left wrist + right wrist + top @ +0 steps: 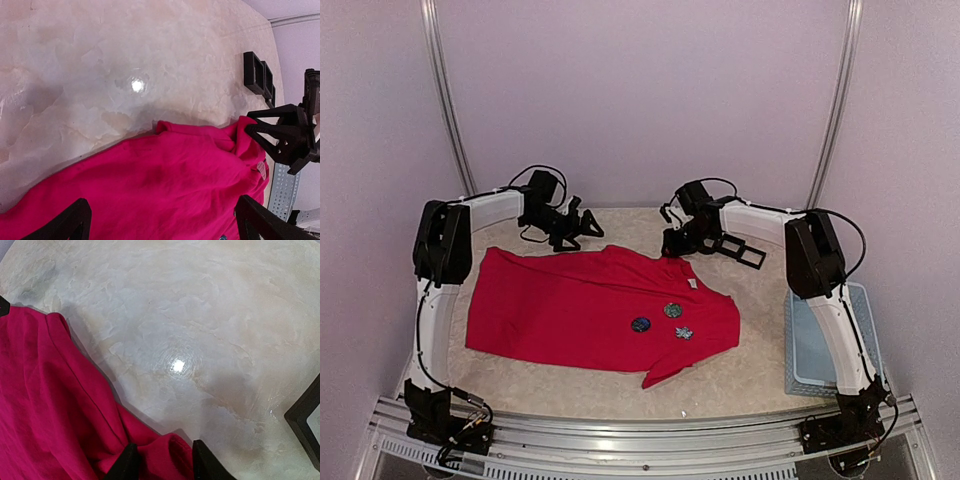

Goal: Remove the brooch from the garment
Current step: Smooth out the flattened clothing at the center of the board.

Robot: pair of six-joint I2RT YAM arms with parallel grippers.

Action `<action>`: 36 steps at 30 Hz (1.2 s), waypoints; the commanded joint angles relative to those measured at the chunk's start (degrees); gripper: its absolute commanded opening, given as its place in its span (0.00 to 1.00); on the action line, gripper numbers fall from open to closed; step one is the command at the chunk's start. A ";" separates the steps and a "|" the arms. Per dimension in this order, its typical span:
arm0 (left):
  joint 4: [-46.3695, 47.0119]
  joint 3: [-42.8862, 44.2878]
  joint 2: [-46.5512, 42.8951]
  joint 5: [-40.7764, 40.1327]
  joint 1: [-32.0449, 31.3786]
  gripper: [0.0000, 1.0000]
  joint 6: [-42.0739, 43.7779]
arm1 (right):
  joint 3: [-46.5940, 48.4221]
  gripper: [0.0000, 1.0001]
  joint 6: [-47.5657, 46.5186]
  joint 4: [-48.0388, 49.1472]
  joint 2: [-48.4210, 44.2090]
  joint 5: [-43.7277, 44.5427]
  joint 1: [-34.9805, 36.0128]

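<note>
The red garment point(570, 305) was lying pretty flat on the table point(740, 380), with a dark blue brooch point(641, 324), a greyish brooch point(672, 310) and a pale brooch point(684, 333) sitting on its right half (all three close together, neither arm anywhere near them). The right gripper point(164, 447) was at the far edge by the collar, fingers nipped onto a bunched fold of the fabric, while the left gripper point(162, 200) hung over the far edge further left, fingers spread wide and holding nothing. The pale blue basket point(805, 350) sat off to the right, apart from the garment.
</note>
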 commanded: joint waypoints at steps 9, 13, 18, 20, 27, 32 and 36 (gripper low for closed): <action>6.04 -21.52 -20.19 -20.00 0.57 0.99 4.29 | 1.58 0.00 9.16 4.22 -1.03 7.65 -3.66; 6.58 -28.66 -25.88 -21.10 1.28 0.99 4.65 | 1.73 0.00 10.36 7.83 -1.09 7.59 -4.57; 5.60 -35.06 -31.21 -22.27 3.05 0.99 2.17 | 3.55 0.00 11.97 9.78 0.72 6.85 -5.27; 5.77 -37.66 -32.77 -22.98 3.67 0.99 1.46 | 4.41 0.00 11.80 9.73 1.32 6.96 -5.31; 6.14 -43.74 -37.16 -22.49 6.63 0.99 -1.95 | 5.25 0.00 12.09 11.33 1.35 7.74 -5.48; 5.14 -46.53 -39.57 -22.13 8.64 0.99 -3.61 | 5.84 0.32 10.45 10.24 -0.01 7.40 -5.65; 4.07 -49.15 -42.01 -22.58 10.24 0.99 -5.03 | 3.85 0.59 7.53 8.62 -4.61 7.79 -5.53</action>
